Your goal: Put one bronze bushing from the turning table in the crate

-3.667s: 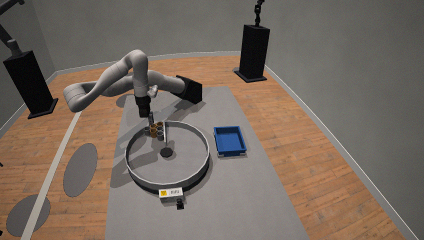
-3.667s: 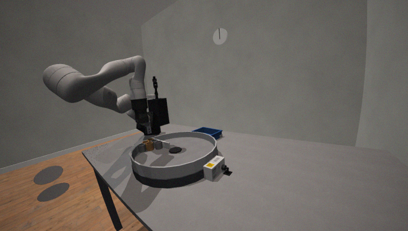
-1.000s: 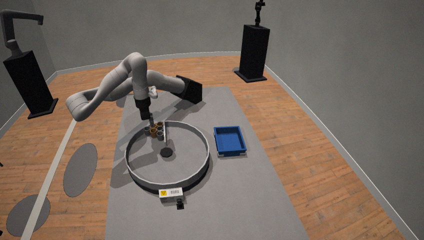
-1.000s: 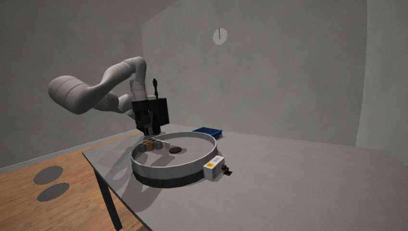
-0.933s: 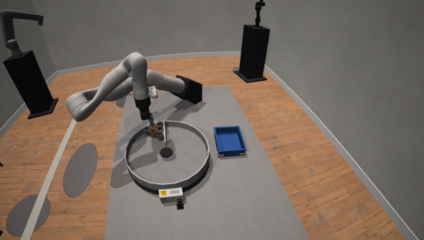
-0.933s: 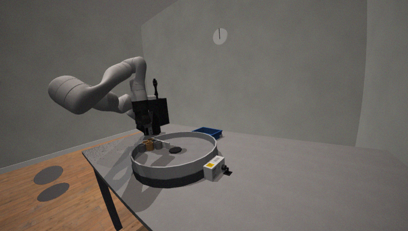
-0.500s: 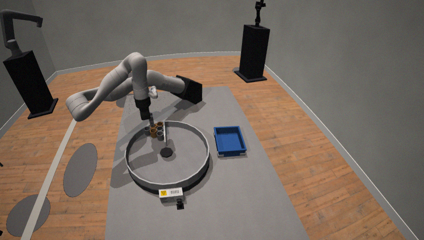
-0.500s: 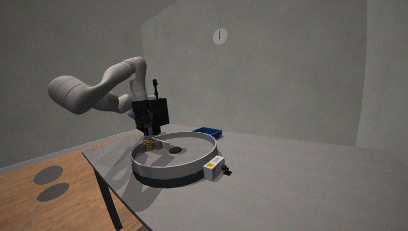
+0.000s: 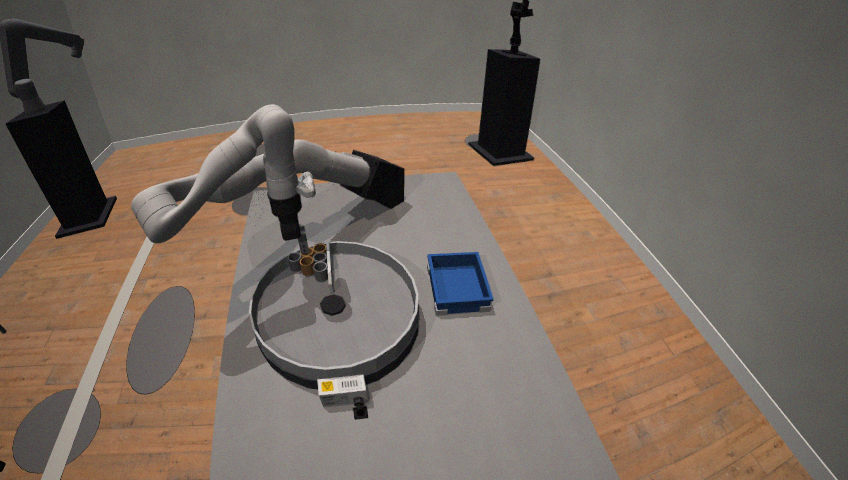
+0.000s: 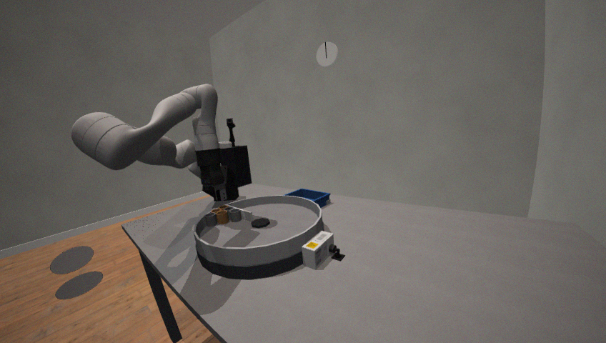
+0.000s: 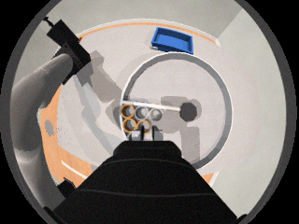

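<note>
Three bronze bushings [image 9: 307, 266] [image 10: 222, 217] [image 11: 128, 118] stand w/ three gray bushings [image 9: 321, 271] [image 10: 235, 215] [image 11: 156, 119] inside the walled turning table [image 9: 414, 282] [image 10: 255, 254] [image 11: 227, 93], as we see from the top cam. They bunch up nr. the rim, next to a pale bar [image 9: 330, 267] [image 10: 244, 210] [image 11: 154, 106] that runs toward the dark hub [image 9: 332, 305] [image 10: 260, 222] [image 11: 188, 112]. Our gripper [image 9: 304, 249] [image 10: 221, 199] [image 11: 148, 131] points down at the group, one finger partly blocking a bronze pc. The blue crate [image 9: 462, 306] [image 10: 308, 196] [image 11: 172, 49] sits apart from the turning table, both on the gray work surface [image 9: 476, 386] [image 10: 425, 276].

Ext. view: our gray arm [image 9: 226, 157] [image 10: 161, 114] [image 11: 37, 103] arches over to the bushings' side, gripper above and behind them. We see a white box [image 9: 341, 387] [image 10: 316, 252] w/ a yellow label by the turning table's outer wall, and the crate on the far side.

Wrist cam: we have the fingers part-spread, approx. parallel, w/ a visible gap btwn. them and no bushing pinched. Two bronze rims lie side by side just beyond the tips in this view, w/ the third nearer the bar. Two gray rims show alongside; the third we can't make out.
</note>
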You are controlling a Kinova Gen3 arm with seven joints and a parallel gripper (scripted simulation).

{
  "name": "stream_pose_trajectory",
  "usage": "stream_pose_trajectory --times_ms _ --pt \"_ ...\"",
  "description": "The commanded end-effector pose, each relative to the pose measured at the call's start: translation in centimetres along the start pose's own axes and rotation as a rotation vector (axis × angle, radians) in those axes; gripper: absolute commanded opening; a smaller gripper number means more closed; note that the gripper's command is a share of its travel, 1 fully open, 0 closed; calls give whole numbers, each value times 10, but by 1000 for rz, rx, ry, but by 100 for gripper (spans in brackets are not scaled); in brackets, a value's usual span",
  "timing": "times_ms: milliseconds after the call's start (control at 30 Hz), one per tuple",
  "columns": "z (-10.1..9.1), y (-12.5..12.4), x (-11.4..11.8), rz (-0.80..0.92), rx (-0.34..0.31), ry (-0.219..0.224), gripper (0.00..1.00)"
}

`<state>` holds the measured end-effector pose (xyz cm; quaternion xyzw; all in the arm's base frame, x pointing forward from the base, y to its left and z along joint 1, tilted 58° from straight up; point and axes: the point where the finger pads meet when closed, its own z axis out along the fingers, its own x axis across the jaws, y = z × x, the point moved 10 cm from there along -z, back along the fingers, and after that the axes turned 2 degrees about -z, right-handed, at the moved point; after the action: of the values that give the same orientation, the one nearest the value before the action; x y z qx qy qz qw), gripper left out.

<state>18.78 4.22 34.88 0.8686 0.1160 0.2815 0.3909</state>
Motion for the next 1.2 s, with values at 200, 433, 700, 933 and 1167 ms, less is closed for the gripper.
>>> stream_pose_trajectory --times_ms 200,433,700,933,1167 --pt "0 0 0 0 0 1 45" --pt "0 0 0 0 0 1 45" --pt "0 0 0 0 0 1 45" --pt "0 0 0 0 0 1 45" --pt "8 0 0 0 0 1 45"
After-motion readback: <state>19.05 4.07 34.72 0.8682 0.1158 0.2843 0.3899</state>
